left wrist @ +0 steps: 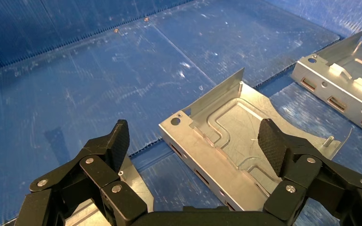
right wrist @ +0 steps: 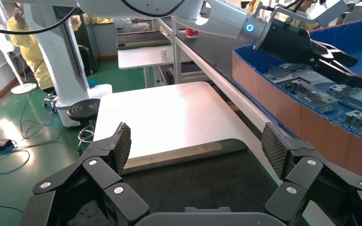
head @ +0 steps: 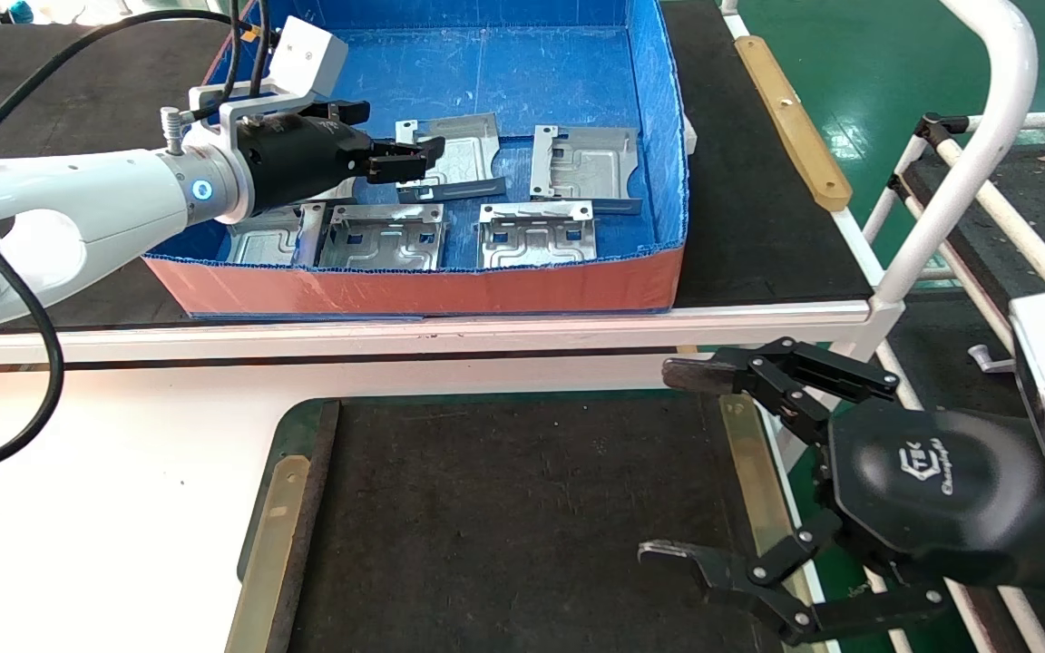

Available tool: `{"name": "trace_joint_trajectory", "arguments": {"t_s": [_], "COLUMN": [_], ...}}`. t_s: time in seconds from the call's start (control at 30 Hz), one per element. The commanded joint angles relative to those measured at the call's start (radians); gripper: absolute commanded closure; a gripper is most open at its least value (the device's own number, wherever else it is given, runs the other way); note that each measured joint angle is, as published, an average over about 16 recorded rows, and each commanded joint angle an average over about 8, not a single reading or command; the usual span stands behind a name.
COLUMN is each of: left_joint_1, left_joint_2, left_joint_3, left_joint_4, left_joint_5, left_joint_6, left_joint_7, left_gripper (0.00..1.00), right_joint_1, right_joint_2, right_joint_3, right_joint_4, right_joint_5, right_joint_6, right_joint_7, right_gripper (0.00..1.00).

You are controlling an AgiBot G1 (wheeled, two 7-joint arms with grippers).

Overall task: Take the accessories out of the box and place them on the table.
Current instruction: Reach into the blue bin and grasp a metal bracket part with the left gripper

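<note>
The box (head: 414, 290), blue inside with an orange-red front wall, holds several silver accessories lying flat. My left gripper (head: 400, 131) hangs open inside the box, just above the back-row plate (head: 463, 154). In the left wrist view this plate (left wrist: 235, 136) lies between and below the spread fingers (left wrist: 119, 141), untouched. Another plate (left wrist: 344, 89) lies further off. My right gripper (head: 672, 462) is open and empty over the right edge of the dark mat (head: 522, 526) on the white table (head: 123, 472).
The box rests on a black bench (head: 758, 218) with a white front rail behind the table. Brass strips (head: 273, 544) flank the mat. A white tubular frame (head: 967, 154) stands at the right. A stool (right wrist: 84, 109) stands on the green floor beyond the table.
</note>
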Motion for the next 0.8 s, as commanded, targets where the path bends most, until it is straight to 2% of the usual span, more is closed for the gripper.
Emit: {"name": "trace_joint_trajectory", "arguments": {"t_s": [0.03, 0.3, 0.37, 0.4, 0.57, 0.63, 0.67, 0.8], "left_joint_1": [-0.004, -0.015, -0.017, -0.018, -0.019, -0.019, -0.019, -0.019], "left_joint_2": [0.005, 0.027, 0.031, 0.033, 0.035, 0.034, 0.034, 0.032], "left_joint_3": [0.003, 0.024, 0.029, 0.031, 0.034, 0.033, 0.033, 0.031], "left_joint_4": [0.008, 0.031, 0.035, 0.036, 0.039, 0.039, 0.039, 0.038], "left_joint_5": [0.005, 0.034, 0.041, 0.043, 0.049, 0.048, 0.047, 0.045], "left_joint_6": [-0.006, -0.038, -0.044, -0.047, -0.053, -0.051, -0.051, -0.048], "left_joint_7": [-0.003, -0.023, -0.026, -0.027, -0.028, -0.028, -0.027, -0.027], "left_gripper": [0.00, 0.00, 0.16, 0.28, 0.91, 1.00, 1.00, 1.00], "right_joint_1": [0.000, 0.000, 0.000, 0.000, 0.000, 0.000, 0.000, 0.000], "right_joint_2": [0.000, 0.000, 0.000, 0.000, 0.000, 0.000, 0.000, 0.000], "right_joint_3": [0.000, 0.000, 0.000, 0.000, 0.000, 0.000, 0.000, 0.000], "right_joint_4": [0.000, 0.000, 0.000, 0.000, 0.000, 0.000, 0.000, 0.000], "right_joint_5": [0.000, 0.000, 0.000, 0.000, 0.000, 0.000, 0.000, 0.000], "right_joint_6": [0.000, 0.000, 0.000, 0.000, 0.000, 0.000, 0.000, 0.000], "right_joint_7": [0.000, 0.000, 0.000, 0.000, 0.000, 0.000, 0.000, 0.000], "right_gripper": [0.00, 0.00, 0.00, 0.07, 0.69, 0.94, 1.00, 1.00]}}
